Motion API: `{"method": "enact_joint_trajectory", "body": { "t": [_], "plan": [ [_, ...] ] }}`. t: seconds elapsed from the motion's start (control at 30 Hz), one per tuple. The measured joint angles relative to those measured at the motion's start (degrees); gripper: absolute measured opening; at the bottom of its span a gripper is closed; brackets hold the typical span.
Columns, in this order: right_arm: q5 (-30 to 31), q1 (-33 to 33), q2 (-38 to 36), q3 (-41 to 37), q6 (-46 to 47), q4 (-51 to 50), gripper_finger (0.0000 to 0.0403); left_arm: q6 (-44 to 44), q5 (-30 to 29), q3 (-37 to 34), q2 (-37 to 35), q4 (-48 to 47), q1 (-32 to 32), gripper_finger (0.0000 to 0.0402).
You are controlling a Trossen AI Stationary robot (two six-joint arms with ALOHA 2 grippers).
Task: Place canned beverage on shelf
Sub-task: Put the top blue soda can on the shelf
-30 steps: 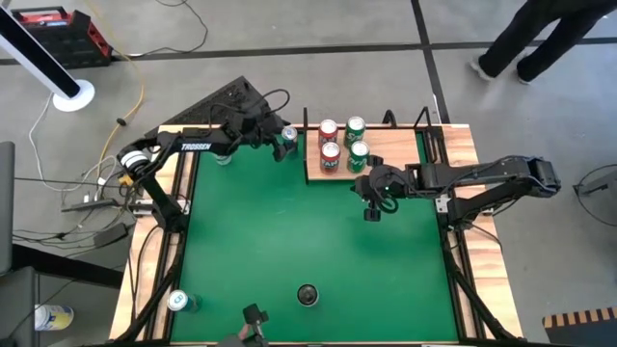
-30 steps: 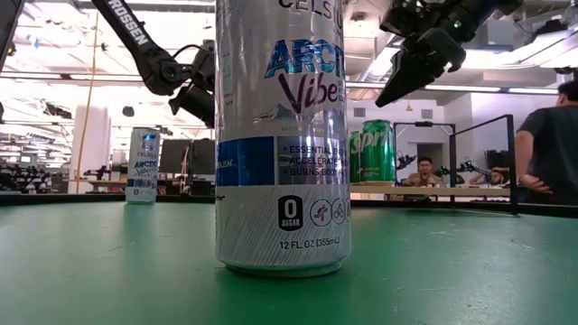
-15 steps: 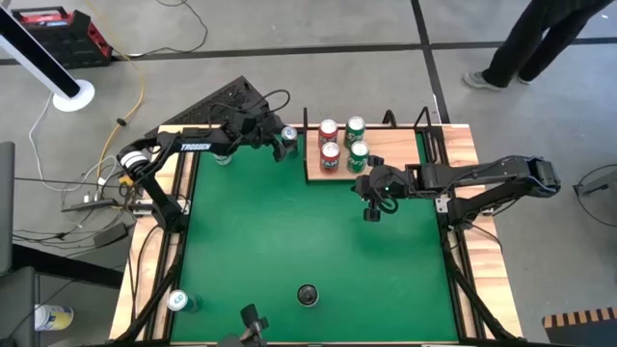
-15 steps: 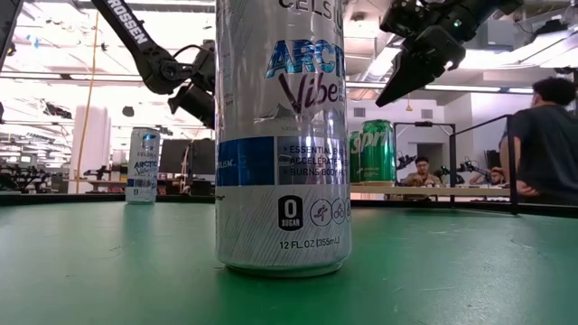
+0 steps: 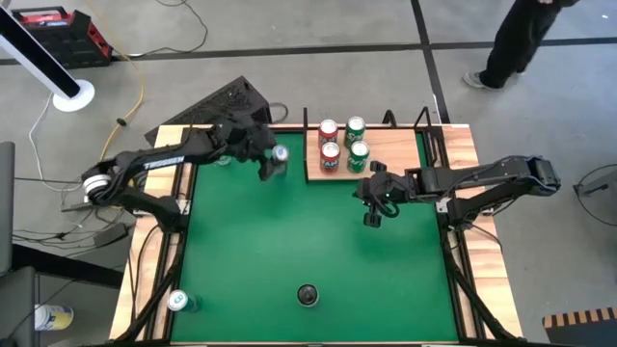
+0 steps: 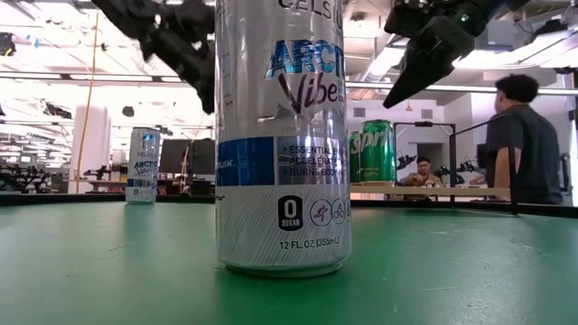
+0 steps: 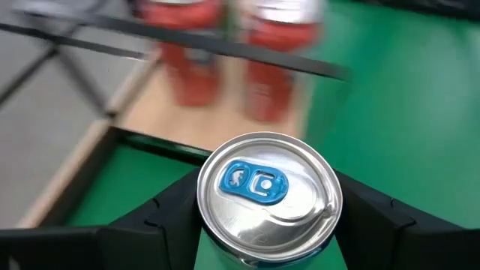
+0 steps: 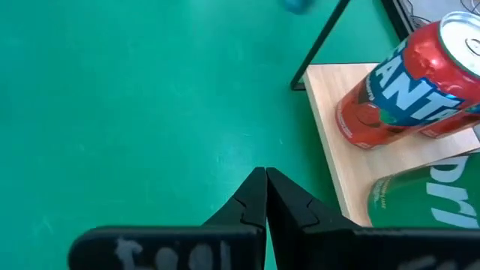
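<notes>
Just left of shelf [image 5: 386,154], aloft over green table [image 5: 308,251]: silver can [image 5: 279,154] pinched in left gripper [image 5: 270,162], right gripper [image 5: 372,214] pressed together nearby, and real risk of knocking the red cans [image 5: 329,142] when swinging in.

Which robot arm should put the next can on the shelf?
Probably the left one. The left gripper already grips a silver can close to the shelf. The right gripper is shut and empty.
</notes>
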Motion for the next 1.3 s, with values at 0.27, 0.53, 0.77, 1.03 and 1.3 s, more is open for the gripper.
{"method": "enact_joint_trajectory", "body": {
  "t": [0.27, 0.53, 0.77, 1.03, 1.3],
  "plan": [
    [0.0, 3.3, -4.2, 0.0, 3.8, -4.4, 0.0028, -2.0, -9.6, 0.0, -6.8, -4.5, -22.0, 0.0226],
    [2.1, 7.0, -18.2, -4.0, 4.4, -6.1, 0.0030, -4.9, -18.9, 0.0, 2.2, 19.6, -32.9, 0.0227],
    [3.2, 7.1, -31.1, -13.2, 5.1, 4.2, 0.0028, -8.4, -19.7, 9.7, 17.4, 25.9, -31.7, 0.0228],
    [3.2, 6.8, -35.2, -16.1, 7.0, 4.7, 0.0028, -3.8, -19.3, 27.7, 31.8, 17.9, -31.6, 0.0228],
    [3.2, 6.8, -34.7, -16.1, 7.0, 4.1, 0.0028, -6.4, -19.3, 31.5, 38.3, 16.3, -30.2, 0.0229]
  ]
}}
